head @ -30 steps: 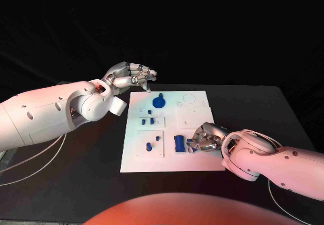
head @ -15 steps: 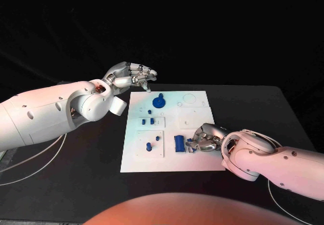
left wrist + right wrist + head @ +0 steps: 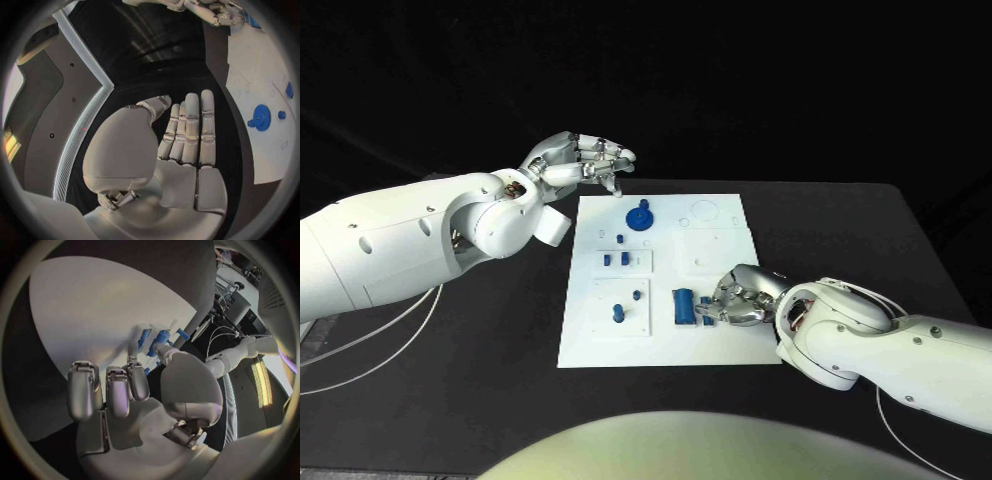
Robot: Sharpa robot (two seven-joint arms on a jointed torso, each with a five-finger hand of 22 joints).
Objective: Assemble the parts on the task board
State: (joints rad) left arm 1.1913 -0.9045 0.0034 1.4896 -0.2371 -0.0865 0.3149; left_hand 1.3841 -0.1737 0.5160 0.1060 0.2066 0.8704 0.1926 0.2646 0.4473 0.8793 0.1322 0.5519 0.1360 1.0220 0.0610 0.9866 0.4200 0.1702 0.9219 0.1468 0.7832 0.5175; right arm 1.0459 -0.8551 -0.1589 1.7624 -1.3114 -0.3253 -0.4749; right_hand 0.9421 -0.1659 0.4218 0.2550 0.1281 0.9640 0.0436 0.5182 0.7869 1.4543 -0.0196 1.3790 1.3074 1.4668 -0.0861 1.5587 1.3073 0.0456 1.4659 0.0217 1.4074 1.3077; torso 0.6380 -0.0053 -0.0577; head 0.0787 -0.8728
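Note:
The white task board (image 3: 661, 335) lies in the middle of the black table. On it stand a blue round disc with a knob (image 3: 640, 217), three small blue pieces (image 3: 615, 259), two blue pegs (image 3: 626, 305) and a tall blue block (image 3: 682, 305). My right hand (image 3: 741, 298) is over the board's near right part, beside that block. Its thumb and one finger are at a small blue part (image 3: 154, 338) while the other fingers curl in. My left hand (image 3: 578, 160) hangs above the board's far left corner, palm flat and fingers straight (image 3: 190, 132), holding nothing. The disc (image 3: 260, 117) lies just beyond its fingertips.
Bare black table (image 3: 848, 230) surrounds the board on all sides. White cables (image 3: 387, 345) trail over the table at the near left under my left arm. The board's far right corner carries shallow round recesses (image 3: 704, 211).
My right hand has edged slightly to the right over the board, still at the tall blue block. The left hand has not moved.

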